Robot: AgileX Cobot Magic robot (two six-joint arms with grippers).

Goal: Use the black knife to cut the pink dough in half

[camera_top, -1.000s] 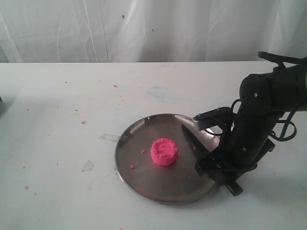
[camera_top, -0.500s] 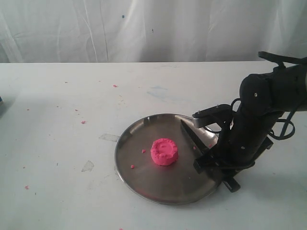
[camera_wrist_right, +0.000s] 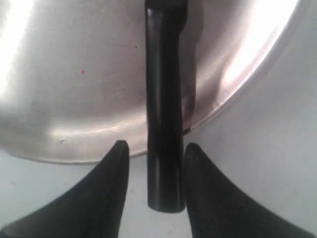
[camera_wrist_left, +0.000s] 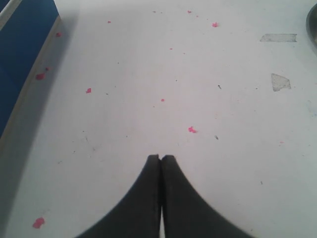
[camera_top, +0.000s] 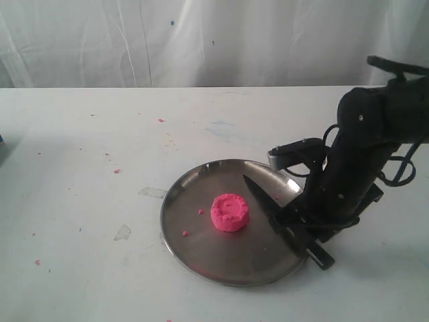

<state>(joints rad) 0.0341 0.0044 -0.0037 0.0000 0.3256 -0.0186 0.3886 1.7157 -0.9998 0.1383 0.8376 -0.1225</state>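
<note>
**Right fingers apart, left fingers pressed together**

My right arm (camera_top: 365,144) is on the right of the exterior view, folded at the elbow. Its forearm slants down and the wrist is bent low. My right fingers (camera_wrist_right: 106,198) stand parted, both dark tips side by side (the wrist view shows a clear gap along the inner edge of one). My left fingers (camera_wrist_left: 143,198) are closed flat against each other, tip to tip, above the surface (camera_wrist_left: 148,74).

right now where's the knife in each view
exterior: knife slants across the plate's right side, right of the dough, with its handle end past the rim.
left wrist: not in it.
right wrist: knife runs through the middle, crossing the rim.
shared landmark: the plate rim under the handle, seen in exterior and right wrist.
</note>
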